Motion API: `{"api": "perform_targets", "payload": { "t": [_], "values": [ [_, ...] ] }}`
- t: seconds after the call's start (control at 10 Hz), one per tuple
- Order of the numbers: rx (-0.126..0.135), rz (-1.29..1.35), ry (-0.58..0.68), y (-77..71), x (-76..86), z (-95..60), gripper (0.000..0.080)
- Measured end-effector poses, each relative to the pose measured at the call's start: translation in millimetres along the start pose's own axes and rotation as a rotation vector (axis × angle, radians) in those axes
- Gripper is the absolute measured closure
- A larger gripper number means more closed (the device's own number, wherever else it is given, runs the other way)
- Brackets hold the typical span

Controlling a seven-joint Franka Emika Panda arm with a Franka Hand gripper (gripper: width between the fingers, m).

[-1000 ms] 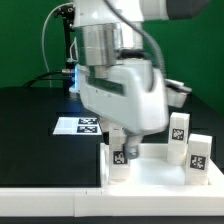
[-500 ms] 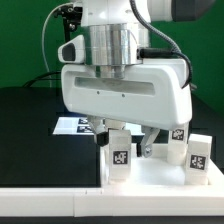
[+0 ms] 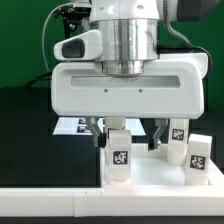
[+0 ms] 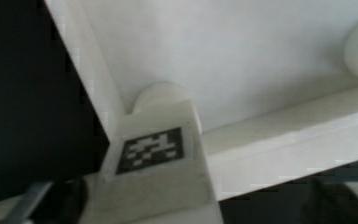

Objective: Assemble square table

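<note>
The arm stands straight up over the front of the table, its wrist pointing down and the broad white hand housing turned flat toward us, so it fills the middle of the exterior view. Beneath it the gripper (image 3: 124, 133) hangs with its two dark fingers (image 3: 97, 129) spread wide apart, one on each side of an upright white leg (image 3: 119, 155) that carries a black-and-white tag on its front. The fingers look clear of the leg, not pinching it, so the hand is released and holds nothing. That leg stands at a corner of the white square tabletop (image 3: 160, 173), which lies on the black table (image 3: 35, 125) near its front edge, toward the exterior view's right. In the wrist view the same leg (image 4: 158, 150) rises close under the camera, its tag plain to read, planted against the tabletop's raised rim (image 4: 91, 70) where two rims meet. Two more tagged legs stand upright near the table's edge on the exterior view's right: one (image 3: 179, 139) further back, another (image 3: 198, 156) just beside it and closer to us. A flat marker board (image 3: 72, 126) lies on the black surface behind the hand.
</note>
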State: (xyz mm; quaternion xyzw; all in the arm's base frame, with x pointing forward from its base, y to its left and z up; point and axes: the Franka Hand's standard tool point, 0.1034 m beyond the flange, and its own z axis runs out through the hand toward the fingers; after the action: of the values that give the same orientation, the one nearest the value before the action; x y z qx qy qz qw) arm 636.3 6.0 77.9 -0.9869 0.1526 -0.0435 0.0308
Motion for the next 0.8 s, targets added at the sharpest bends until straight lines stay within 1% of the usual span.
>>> {"api": "perform_targets", "payload": {
  "t": [0.1,0.2,0.3,0.4,0.6,0.7,0.8],
  "values": [
    [0.000,0.007,0.000,0.0,0.0,0.1,0.0388],
    [-0.003,0.129,-0.001,1.9,0.1,1.2,0.0388],
    [-0.010,0.274,0.005,4.9,1.5,1.7,0.0505],
    [-0.012,0.415,0.008,5.5,1.5,2.1,0.0505],
    [-0.012,0.778,0.002,3.8,-0.9,3.1,0.0509],
    [0.016,0.975,-0.011,3.1,-0.7,4.0,0.0509],
    [0.063,1.180,-0.041,5.0,0.6,4.4,0.0509]
  ]
}}
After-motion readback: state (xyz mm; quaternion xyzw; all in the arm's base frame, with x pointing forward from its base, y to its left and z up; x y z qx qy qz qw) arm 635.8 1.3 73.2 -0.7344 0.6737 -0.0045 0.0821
